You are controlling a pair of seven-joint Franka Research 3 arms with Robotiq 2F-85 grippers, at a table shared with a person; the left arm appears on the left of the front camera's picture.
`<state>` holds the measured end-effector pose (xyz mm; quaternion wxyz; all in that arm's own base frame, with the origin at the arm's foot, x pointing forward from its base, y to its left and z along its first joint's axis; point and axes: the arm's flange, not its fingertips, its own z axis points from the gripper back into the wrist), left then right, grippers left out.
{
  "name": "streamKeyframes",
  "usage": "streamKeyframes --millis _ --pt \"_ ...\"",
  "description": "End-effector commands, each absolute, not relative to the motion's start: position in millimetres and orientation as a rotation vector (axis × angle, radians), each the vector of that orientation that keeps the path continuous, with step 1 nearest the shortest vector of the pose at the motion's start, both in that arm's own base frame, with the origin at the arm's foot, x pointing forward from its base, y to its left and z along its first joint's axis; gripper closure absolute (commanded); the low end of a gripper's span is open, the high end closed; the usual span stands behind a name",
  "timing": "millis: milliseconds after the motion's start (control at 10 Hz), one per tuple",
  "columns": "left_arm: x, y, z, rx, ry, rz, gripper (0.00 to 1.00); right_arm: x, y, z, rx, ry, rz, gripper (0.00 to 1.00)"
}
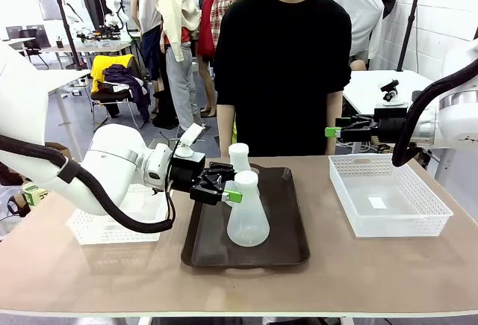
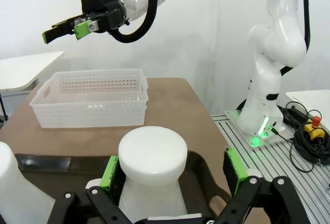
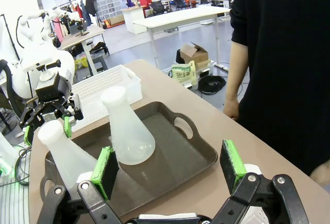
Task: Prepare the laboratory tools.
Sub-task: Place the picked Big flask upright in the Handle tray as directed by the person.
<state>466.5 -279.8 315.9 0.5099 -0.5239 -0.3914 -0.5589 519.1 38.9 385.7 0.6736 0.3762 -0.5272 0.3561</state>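
Observation:
Two frosted-white conical flasks stand upright on the dark brown tray [image 1: 287,246]. The nearer flask [image 1: 246,217] has its neck between the wide-apart fingers of my left gripper [image 1: 224,190], which is open. In the left wrist view that flask's top [image 2: 152,152] sits between the green pads [image 2: 110,172], closer to the left one. The farther flask [image 1: 239,157] stands free behind it. My right gripper [image 1: 332,131] hovers open and empty above the table's right side. From the right wrist view I see both flasks [image 3: 126,126] [image 3: 64,154] beyond my open right gripper [image 3: 169,170].
One white mesh basket [image 1: 112,228] sits left of the tray and another [image 1: 388,194] to its right. A person in black [image 1: 284,71] stands at the far edge, one hand [image 3: 232,108] near the tray's corner.

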Motion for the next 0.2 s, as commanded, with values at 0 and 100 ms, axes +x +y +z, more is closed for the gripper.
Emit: streamKeyframes --millis 0,100 --pt "467.7 -281.5 317.0 -1.261 -0.949 -1.354 0.00 518.0 40.4 385.3 0.841 -1.183 0.801 0.00" --pt "467.7 -281.5 317.0 -1.261 -0.949 -1.354 0.00 518.0 40.4 385.3 0.841 -1.183 0.801 0.00"
